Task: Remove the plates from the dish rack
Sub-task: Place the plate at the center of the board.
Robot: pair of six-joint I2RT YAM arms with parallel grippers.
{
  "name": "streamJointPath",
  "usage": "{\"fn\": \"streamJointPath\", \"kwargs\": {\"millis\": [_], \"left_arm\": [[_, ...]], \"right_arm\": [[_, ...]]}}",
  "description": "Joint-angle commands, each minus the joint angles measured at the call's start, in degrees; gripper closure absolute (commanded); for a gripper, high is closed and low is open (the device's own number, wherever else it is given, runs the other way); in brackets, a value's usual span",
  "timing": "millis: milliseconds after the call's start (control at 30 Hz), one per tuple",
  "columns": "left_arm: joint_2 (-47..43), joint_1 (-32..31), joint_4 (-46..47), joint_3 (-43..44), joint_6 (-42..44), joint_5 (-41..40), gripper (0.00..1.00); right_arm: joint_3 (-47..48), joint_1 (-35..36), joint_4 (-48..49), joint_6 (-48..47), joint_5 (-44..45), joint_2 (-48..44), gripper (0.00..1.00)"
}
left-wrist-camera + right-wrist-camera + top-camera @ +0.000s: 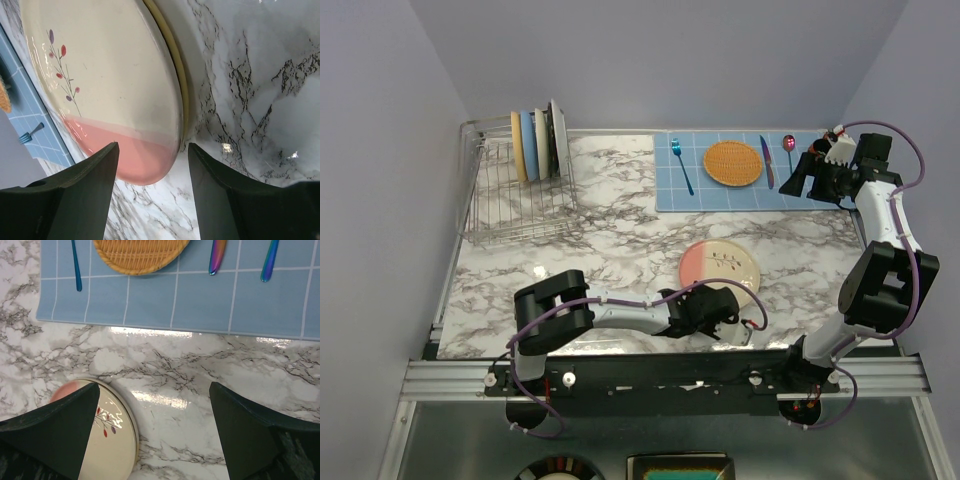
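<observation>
Left tool (153,146): open, empty; plate (110,75) partly cut off.
Right tool (153,385): wide open, empty.
Rack (510,205): plates (538,143) edge-on, faces hidden.

Entry: I read no text, label, brand, number or sign in any of my three views. The only marking I find is the twig motif (64,75) on the pink-and-cream plate (719,266). It sits on the cream half, toward 1 o'clock in the top view, and is a drawing, not lettering.
</observation>
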Motion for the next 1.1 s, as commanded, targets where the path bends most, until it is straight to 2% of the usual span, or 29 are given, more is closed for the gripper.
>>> {"fn": "streamJointPath", "kwargs": {"millis": [0, 833, 1067], "left_arm": [[0.3, 0.0, 1.8, -0.6, 0.5, -1.6, 0.34], [0.9, 2.0, -0.7, 2.6, 1.8, 0.4, 0.34], [-2.2, 2.1, -1.7, 2.0, 0.0, 0.4, 0.34]], "right_arm": [[-1.0, -0.5, 0.6, -0.8, -1.3, -1.2, 0.00], [-0.8, -0.7, 0.2, -0.9, -1.9, -1.1, 0.00], [-0.9, -0.6, 0.1, -1.0, -2.0, -1.0, 0.00]]}}
